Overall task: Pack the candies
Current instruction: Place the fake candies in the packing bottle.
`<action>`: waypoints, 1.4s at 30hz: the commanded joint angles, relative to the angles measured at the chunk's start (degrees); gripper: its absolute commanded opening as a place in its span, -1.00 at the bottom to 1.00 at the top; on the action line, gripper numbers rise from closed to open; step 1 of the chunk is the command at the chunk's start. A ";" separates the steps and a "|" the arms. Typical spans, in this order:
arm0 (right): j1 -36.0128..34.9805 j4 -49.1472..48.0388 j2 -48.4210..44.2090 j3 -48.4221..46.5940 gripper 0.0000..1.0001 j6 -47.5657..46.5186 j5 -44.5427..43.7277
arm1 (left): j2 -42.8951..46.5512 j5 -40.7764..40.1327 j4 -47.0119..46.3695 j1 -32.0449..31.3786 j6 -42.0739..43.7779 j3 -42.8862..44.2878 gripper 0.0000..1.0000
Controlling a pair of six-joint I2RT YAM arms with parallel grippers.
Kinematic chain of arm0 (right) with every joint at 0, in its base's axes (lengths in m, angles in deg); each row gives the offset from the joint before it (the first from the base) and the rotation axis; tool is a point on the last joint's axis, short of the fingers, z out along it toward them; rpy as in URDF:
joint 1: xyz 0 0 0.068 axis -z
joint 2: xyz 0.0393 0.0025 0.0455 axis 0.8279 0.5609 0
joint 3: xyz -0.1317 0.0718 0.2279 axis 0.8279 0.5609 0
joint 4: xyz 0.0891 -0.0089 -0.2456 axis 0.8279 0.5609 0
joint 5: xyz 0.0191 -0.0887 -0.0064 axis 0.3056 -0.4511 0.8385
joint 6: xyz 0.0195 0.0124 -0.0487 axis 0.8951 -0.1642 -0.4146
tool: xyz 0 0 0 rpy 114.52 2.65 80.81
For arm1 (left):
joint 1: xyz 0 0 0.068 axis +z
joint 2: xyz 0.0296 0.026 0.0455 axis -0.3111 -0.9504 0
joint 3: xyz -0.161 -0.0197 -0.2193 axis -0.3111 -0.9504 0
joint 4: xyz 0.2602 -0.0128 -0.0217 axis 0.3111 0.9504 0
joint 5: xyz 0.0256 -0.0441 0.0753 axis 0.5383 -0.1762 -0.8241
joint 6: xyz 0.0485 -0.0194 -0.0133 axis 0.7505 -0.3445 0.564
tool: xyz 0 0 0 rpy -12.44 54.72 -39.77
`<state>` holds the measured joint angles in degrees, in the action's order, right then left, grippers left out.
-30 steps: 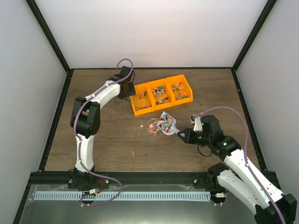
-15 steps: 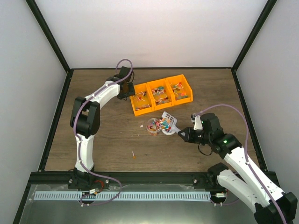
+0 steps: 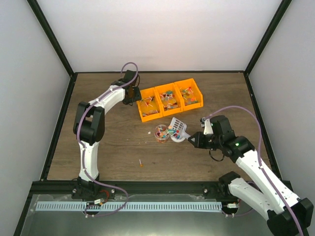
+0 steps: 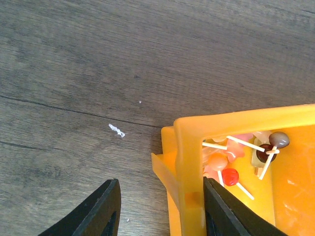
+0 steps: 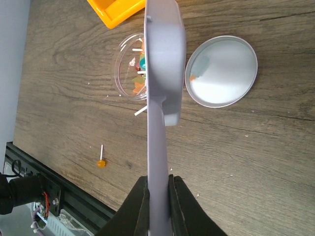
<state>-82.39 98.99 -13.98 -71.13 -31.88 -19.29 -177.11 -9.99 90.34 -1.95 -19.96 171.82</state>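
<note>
Scoop [image 5: 160, 73] steeper over one cup [image 5: 127, 81], right fingers [image 5: 141, 206] tight on its handle [image 5: 157, 147]; left fingers [image 4: 106, 211] part-open astride one bin [image 4: 189, 147].

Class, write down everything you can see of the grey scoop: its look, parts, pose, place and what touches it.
The scoop looks like smooth pale grey plastic: a long narrow handle widening into a bowl. The right hand is shut on the handle's end. The right wrist view shows it edge-on, its bowl over the clear cup, beside a round lid. From above, mixed-coloured candies lie in the bowl. Whether it touches the cup cannot be told.
</note>
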 commanded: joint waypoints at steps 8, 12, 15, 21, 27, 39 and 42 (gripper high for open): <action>-0.95 1.96 1.68 -5.46 -0.99 -0.64 -1.15 | 0.24 1.13 -1.40 0.83 0.69 -1.24 -0.08; -2.15 2.57 2.97 -6.68 -0.99 -0.23 -2.03 | 0.25 1.17 -1.54 0.92 0.74 -1.32 -0.08; -4.00 3.60 4.73 -8.11 -0.99 0.21 -3.92 | 0.33 1.26 -1.72 1.00 0.77 -1.53 -0.08; -10.45 5.30 9.35 -11.28 -0.99 1.98 -10.05 | 0.34 1.67 -1.89 1.27 0.83 -1.63 -0.08; -12.96 7.71 12.70 -14.32 -0.99 3.09 -14.77 | 0.51 1.96 -2.04 1.69 0.93 -1.89 -0.08; -13.71 9.62 13.64 -18.36 -0.99 2.81 -19.66 | 0.60 2.32 -2.12 2.31 1.04 -2.25 -0.08; -11.99 6.09 11.09 -17.90 -0.99 4.96 -17.87 | 1.39 2.59 -2.03 2.32 1.12 -2.55 -0.08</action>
<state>-95.50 107.60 0.21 -86.87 -29.22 -36.36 -177.11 -7.19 87.93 -0.31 -19.72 170.38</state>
